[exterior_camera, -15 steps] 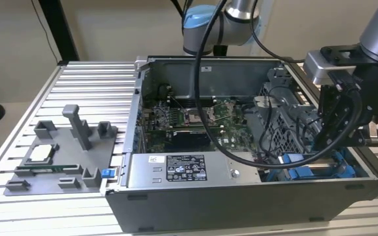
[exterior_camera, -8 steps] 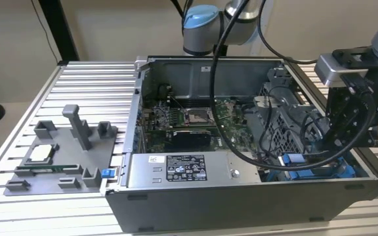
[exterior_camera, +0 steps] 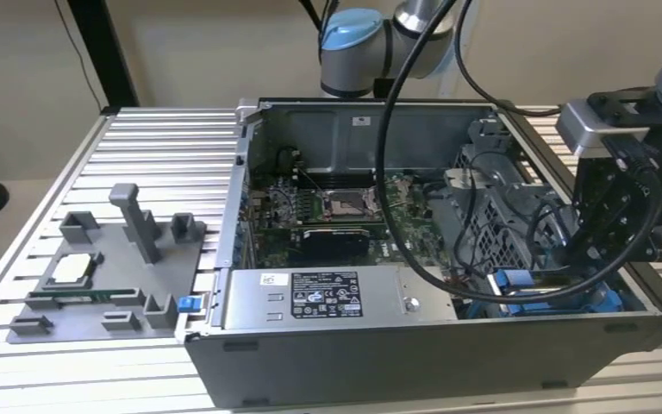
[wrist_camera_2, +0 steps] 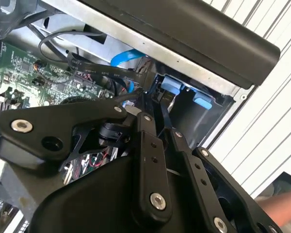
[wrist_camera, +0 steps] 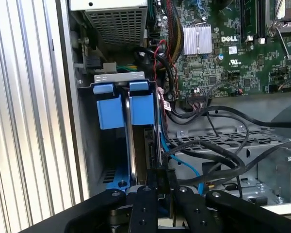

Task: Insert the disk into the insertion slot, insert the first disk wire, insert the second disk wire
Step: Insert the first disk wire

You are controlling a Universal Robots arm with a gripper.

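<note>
1. The arm reaches down into the open computer case (exterior_camera: 423, 354), and the gripper (exterior_camera: 584, 254) hangs low in the corner at the exterior view's right, beside the front wall.
2. The disk (wrist_camera: 141, 109) sits inside the case in that same corner. It stands on edge in the insertion slot (wrist_camera: 119, 183), with its blue frame tabs just beside the case's side wall.
3. In the first wrist view the gripper (wrist_camera: 159, 174) is clenched, its tips drawn close together right at the disk's edge. I cannot tell whether anything is pinched there.
4. Black cables (wrist_camera: 218, 145) and a thin blue cable (wrist_camera: 184, 162) snake across the case floor, just beside the gripper.
5. The motherboard (wrist_camera: 223, 53) lies deeper in the case.
6. The grey box (exterior_camera: 320, 297) with the sticker lies along the case's front wall.
</note>
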